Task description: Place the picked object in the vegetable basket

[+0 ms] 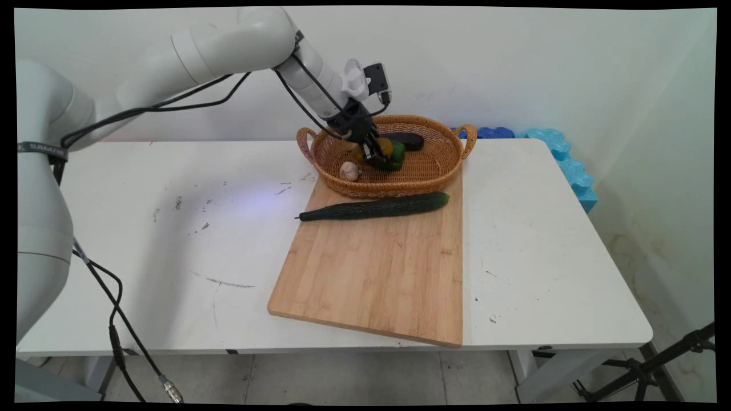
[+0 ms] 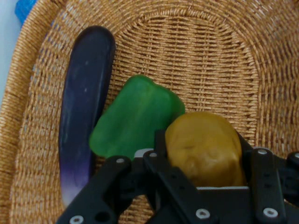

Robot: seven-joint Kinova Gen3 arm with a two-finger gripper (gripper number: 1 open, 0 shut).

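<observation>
Gripper (image 2: 205, 154) clasps potato (image 2: 205, 147), pepper (image 2: 135, 116) touching.

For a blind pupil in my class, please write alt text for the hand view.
The black end effector grips a yellow-brown potato between its fingers, inside a woven wicker basket. A green pepper lies against the potato, and a dark purple eggplant lies beside the pepper along the basket's wall.
</observation>
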